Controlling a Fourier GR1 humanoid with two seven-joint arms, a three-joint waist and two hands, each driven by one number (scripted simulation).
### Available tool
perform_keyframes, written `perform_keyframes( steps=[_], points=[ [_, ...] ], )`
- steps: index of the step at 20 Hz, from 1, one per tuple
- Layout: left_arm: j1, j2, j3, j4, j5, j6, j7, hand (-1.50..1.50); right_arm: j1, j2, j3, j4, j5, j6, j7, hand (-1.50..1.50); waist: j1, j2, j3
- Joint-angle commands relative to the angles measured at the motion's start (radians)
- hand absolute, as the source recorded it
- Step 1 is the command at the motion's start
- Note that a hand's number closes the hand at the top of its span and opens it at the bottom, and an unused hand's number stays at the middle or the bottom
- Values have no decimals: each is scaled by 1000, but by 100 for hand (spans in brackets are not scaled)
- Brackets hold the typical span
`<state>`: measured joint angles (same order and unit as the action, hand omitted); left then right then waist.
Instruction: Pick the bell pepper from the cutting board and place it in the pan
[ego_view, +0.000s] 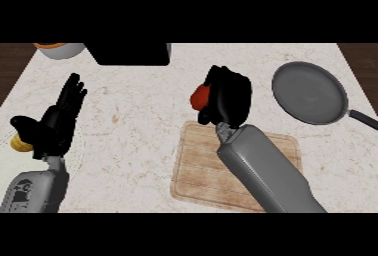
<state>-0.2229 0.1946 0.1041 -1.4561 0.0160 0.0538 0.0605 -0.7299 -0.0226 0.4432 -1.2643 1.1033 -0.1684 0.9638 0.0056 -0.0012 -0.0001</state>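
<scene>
I read the right hand (230, 100) as curled round the red bell pepper (198, 98), which shows at the hand's left side. Both sit just past the far edge of the cutting board (196, 175). The pepper is left of the pan (310, 92) and not in it. The left hand (55, 125) rests at the view's left with fingers straight, holding nothing.
</scene>
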Motion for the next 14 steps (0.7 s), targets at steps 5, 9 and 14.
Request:
perform_keyframes(
  steps=[5, 9, 14],
  points=[
    [2, -24, -23, -17, -19, 14, 1, 0, -9, -113, -275, -20, -137, -196, -159, 150, -1, 5, 1],
    [-39, 9, 21, 10, 6, 0, 27, 0, 103, -197, -349, -14, -221, -245, -317, 150, -7, 4, 1],
    [-6, -22, -25, -2, -30, 11, 6, 0, 73, -324, -490, 227, -286, -293, -506, 150, 8, 8, 1]
  ],
)
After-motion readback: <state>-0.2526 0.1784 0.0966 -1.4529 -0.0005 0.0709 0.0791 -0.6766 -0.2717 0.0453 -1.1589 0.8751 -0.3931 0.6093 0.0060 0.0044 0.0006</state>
